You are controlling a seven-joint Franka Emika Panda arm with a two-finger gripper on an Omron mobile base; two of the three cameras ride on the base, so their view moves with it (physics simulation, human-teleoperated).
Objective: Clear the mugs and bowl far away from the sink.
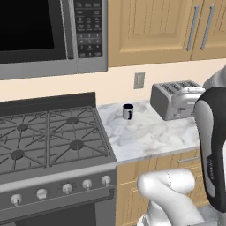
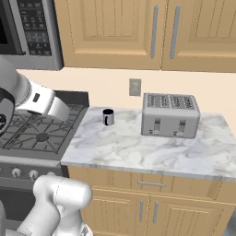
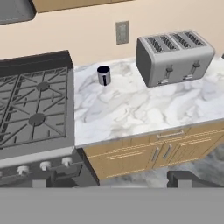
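I see the navy mug point(image 1: 128, 111) upright on the marble counter point(image 1: 150, 132) — between the gas stove point(image 1: 48, 137) and the silver toaster point(image 1: 176, 99), apart from both. My gripper point(image 3: 109, 180) has its fingers wide apart, holding nothing.

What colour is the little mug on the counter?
The mug is dark navy with a greyish side, seen best in the hand view.

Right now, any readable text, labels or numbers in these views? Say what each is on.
Nothing can be read.
Microwave keypad: rows of button labels, too small and blurred to make out.
Robot arm: a faint vertical marking on the dark section, illegible.
Toaster, mug, stove knobs, wall outlet: no visible text.
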